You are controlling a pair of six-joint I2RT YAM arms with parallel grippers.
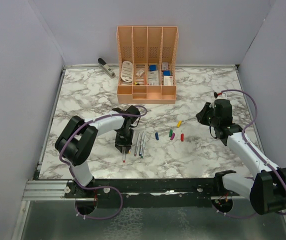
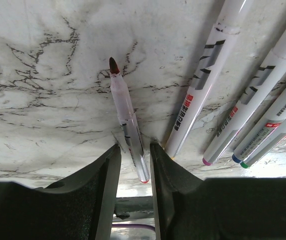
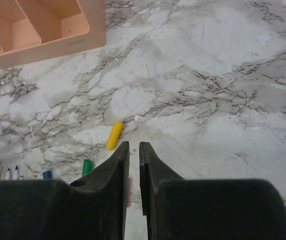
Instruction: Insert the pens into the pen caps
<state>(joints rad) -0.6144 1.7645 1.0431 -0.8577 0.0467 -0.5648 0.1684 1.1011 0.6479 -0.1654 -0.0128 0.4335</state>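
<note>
My left gripper (image 1: 124,147) is down at the table with its jaws a little apart either side of the red-tipped pen (image 2: 125,112). The gap is wider than the pen, whose tip points away from the gripper (image 2: 134,149). Several more pens (image 1: 139,142) lie side by side just to the right, and also show in the left wrist view (image 2: 203,80). The caps lie apart on the marble: blue (image 1: 156,135), green (image 1: 170,133), magenta (image 1: 173,136), red (image 1: 182,136), yellow (image 1: 179,123). My right gripper (image 1: 200,117) hovers right of them, jaws nearly together and empty (image 3: 134,145). The yellow cap (image 3: 114,135) and the green cap (image 3: 87,166) lie just left of its fingertips.
A peach desk organizer (image 1: 146,92) with small items stands at the back centre; its corner shows in the right wrist view (image 3: 43,30). A grey stapler (image 1: 106,66) lies at the back left. Grey walls close in the marble table on three sides.
</note>
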